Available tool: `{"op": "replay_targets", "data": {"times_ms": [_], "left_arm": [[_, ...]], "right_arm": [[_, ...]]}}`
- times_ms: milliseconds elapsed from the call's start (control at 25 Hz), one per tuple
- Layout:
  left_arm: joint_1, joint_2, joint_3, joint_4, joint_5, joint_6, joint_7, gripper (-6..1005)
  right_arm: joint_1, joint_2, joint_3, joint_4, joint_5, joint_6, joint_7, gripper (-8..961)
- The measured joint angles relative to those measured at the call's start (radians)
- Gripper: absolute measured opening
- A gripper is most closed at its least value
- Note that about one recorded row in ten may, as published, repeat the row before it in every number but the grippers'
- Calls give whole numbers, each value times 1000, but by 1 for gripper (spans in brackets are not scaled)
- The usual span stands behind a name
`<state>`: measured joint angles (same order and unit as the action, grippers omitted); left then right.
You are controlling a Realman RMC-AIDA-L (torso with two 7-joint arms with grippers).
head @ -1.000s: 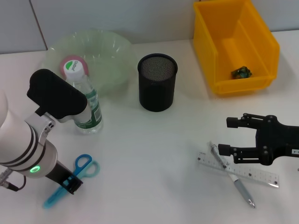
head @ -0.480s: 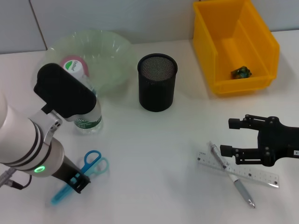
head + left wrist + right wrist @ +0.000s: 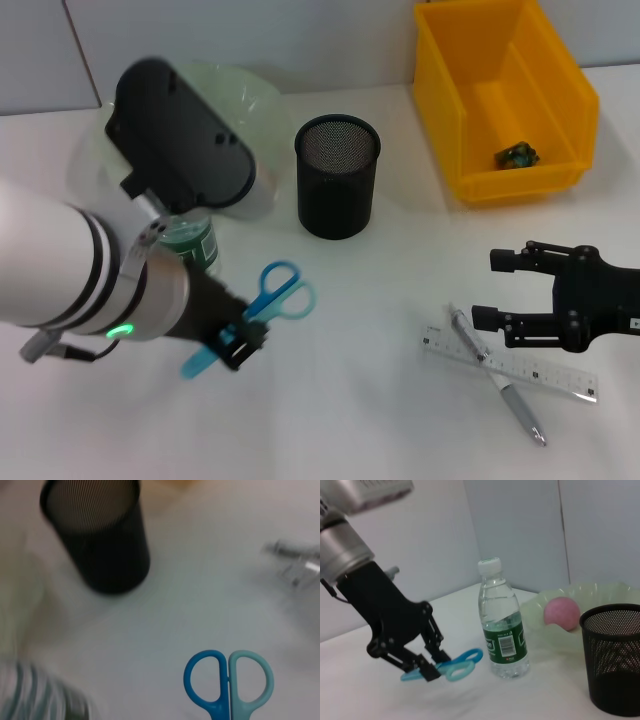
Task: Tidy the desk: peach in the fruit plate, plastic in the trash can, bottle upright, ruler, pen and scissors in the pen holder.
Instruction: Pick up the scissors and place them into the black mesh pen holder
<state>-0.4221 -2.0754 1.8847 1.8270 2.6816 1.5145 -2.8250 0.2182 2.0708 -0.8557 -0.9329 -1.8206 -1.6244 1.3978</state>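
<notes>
Scissors (image 3: 263,310) clamped in left gripper (image 3: 234,345) jaws, lifted off table

The scissors (image 3: 262,308) have blue and pale turquoise handles. The pen holder (image 3: 337,176) is black mesh. The trash can (image 3: 500,90) is bright yellow. The bottle (image 3: 502,625) is clear with a white cap and green label. The fruit plate (image 3: 600,597) is translucent pale green, the peach (image 3: 562,613) pink.

My head camera looked down over the desk; both wrist cameras, lower, shared the pen holder (image 3: 338,175) (image 3: 97,535) (image 3: 615,657).
</notes>
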Motion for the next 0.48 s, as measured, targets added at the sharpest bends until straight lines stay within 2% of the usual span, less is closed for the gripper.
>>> {"op": "replay_targets", "data": {"times_ms": [240, 480], "left_arm": [[-2, 0, -3, 54, -22, -89, 55, 235], [1, 0, -18, 58, -51, -258, 124, 234]], "right_arm": [[2, 1, 7, -1, 1, -5, 3, 832], [0, 3, 9, -12, 1, -11, 15, 832]]}}
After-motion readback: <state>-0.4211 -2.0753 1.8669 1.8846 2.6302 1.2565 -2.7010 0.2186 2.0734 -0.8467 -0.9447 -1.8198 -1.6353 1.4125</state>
